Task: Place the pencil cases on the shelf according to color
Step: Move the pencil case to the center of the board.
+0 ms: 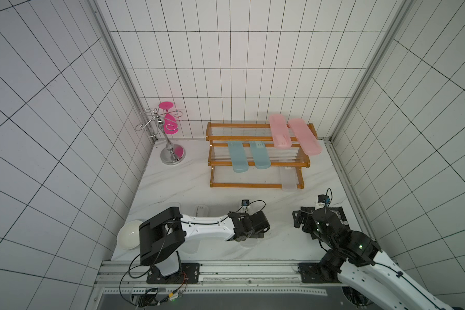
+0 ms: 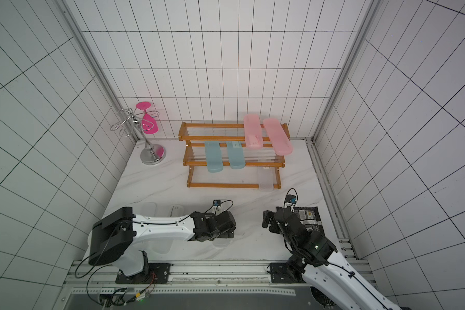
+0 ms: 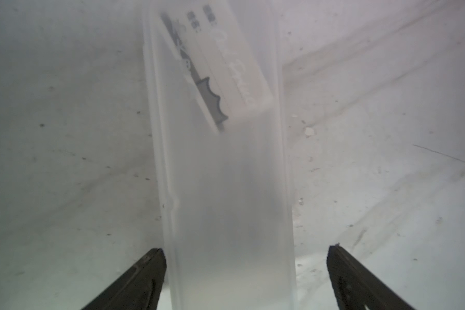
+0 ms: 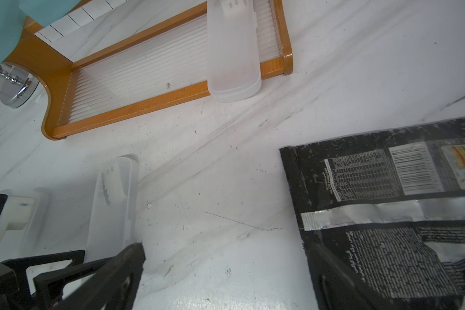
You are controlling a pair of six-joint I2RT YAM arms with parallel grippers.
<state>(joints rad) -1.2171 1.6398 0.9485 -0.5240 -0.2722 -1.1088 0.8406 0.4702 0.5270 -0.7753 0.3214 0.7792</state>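
On the white surface (image 1: pixel 188 182), in both top views, the shelf (image 1: pixel 258 185) stands near the back wall. Two pink pencil cases (image 1: pixel 279 131) lie across its top tier and two teal pencil cases (image 2: pixel 212 158) across the middle tier. One clear pencil case (image 1: pixel 289 182) lies across the lowest tier at its right end. All overhang the front rails. The left arm (image 1: pixel 207 228) reaches across the near surface, its wrist low over a labelled clear case (image 2: pixel 222 243). Two more clear cases (image 2: pixel 176 210) lie partly under that arm. The right arm (image 2: pixel 301 236) hangs over a black packet (image 2: pixel 310 214).

In the left wrist view, the left fingers (image 3: pixel 142 273) stand open astride the labelled clear case, which lies flat on the surface. One finger touches its edge and the other stands apart from it.

In the right wrist view, the right fingers (image 4: pixel 124 268) are spread wide and hold nothing. One is above bare surface near a clear case, the other above the packet's edge.
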